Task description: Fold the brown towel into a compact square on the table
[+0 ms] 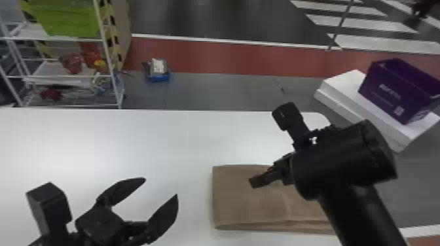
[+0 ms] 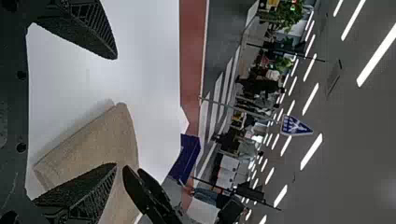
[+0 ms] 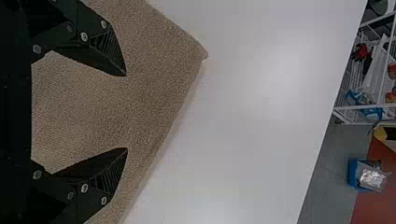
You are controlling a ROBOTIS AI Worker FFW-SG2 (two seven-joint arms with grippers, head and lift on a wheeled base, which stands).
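My left claw is spread wide, with nothing between its two flat fingers. It is over the bare white table, just beside the brown towel, which lies to its right. My right claw is over the towel itself. My right wrist view shows this claw parted too, its ridged fingertips well apart, with the towel's woven face filling the gap beneath them. It isn't clenched on any of the cloth. I can't tell whether either fingertip touches the fabric.

The towel lies flat, already folded into a rectangular bundle. Its layers show along the edge nearest me, and part of it runs under my right arm. One corner pokes out past the fingertips of my right claw, with white tabletop beyond it.

Ahead and to the right of my right claw, off the table, a purple open-topped box sits on a white block. Far ahead of my left claw, a white wire rack holds a green bin above some red containers. On the floor to the right of that rack is a small blue tray.
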